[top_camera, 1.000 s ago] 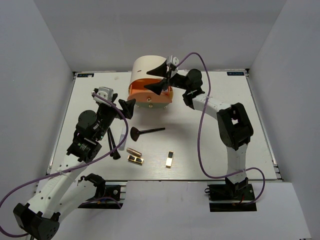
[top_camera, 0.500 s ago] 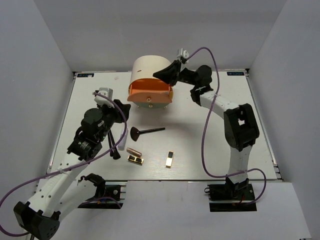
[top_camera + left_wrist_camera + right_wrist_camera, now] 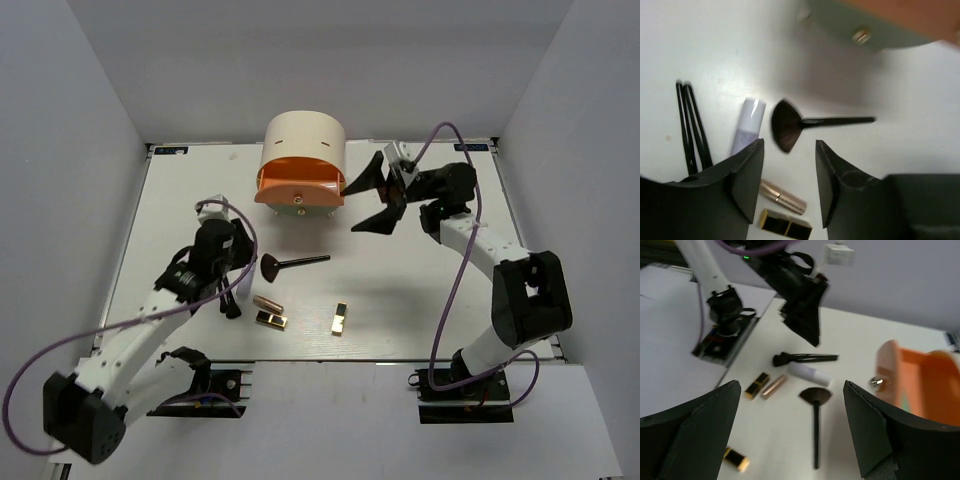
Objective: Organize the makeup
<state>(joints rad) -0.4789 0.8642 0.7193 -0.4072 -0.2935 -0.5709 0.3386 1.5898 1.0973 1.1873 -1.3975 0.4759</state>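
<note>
The fan brush (image 3: 290, 264) lies on the white table (image 3: 450, 290) near the middle, its long axis running left to right. The fanned head points left; the thin handle points right and slightly far. Just left of it, seen from the left wrist, the white tube (image 3: 748, 125) lies tilted, mostly near to far. Further left, two slim black brushes (image 3: 690, 135) lie side by side along much the same line.

Nearer than the fan head, the copper lipstick (image 3: 267, 302) lies roughly left to right. A gold-and-black case (image 3: 271, 320) sits just beside it on the near side, also lying crosswise. The second gold-and-black case (image 3: 341, 319) rests apart to the right, its long axis near to far.

The left gripper (image 3: 789, 145) hangs above the fan head and the tube. Its fingers are partly spread, with nothing between them.

The right gripper (image 3: 355, 210) is in the air to the right of the cream cylindrical box (image 3: 305, 145), whose orange drawer (image 3: 298, 185) is pulled out toward the near side. Its fingers are spread wide and hold nothing.
</note>
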